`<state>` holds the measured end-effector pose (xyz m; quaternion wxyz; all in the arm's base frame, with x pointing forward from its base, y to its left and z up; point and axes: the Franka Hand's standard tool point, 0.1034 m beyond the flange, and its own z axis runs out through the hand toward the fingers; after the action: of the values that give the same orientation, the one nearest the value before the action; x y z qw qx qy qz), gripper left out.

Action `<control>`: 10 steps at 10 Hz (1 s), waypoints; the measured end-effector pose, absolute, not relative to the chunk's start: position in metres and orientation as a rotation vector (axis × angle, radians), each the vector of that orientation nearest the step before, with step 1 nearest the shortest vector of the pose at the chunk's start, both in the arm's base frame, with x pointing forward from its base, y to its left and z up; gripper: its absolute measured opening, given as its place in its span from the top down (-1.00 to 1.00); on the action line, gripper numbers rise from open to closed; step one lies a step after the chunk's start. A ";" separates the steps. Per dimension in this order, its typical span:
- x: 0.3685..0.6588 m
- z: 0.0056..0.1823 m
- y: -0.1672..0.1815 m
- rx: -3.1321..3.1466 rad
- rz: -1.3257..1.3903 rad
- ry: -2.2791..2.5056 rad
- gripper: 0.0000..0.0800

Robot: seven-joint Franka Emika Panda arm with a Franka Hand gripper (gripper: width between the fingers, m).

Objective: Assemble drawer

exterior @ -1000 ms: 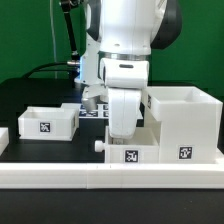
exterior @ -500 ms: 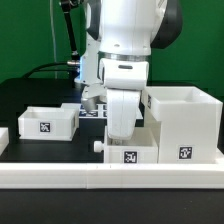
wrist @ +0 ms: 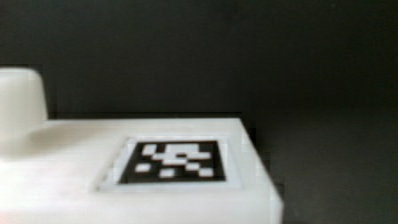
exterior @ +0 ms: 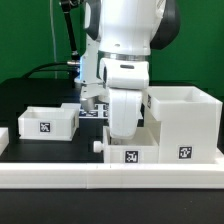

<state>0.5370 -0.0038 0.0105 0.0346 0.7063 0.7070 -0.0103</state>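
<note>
The tall boxy housing stands at the exterior view's right, tag facing front. One low tray sits at the left. The second tray sits in the middle against the housing, with its knob pointing left. My gripper reaches straight down onto this middle tray, and its fingers are hidden behind the hand and the tray wall. In the wrist view the tray's white face with its tag fills the lower left of the frame very close, with the knob beside it. No fingers show there.
A long white rail runs along the front of the black table. The marker board lies flat behind the arm, between the two trays. Cables hang at the back left.
</note>
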 end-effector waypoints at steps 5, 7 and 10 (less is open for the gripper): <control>0.535 0.010 -0.005 2.131 -0.019 2.196 0.89; 0.534 0.010 -0.010 2.139 0.020 2.171 0.89; 0.532 0.007 -0.022 2.180 0.025 2.136 0.89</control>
<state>0.5323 -0.0219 0.0073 0.0447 0.7136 0.6991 0.0082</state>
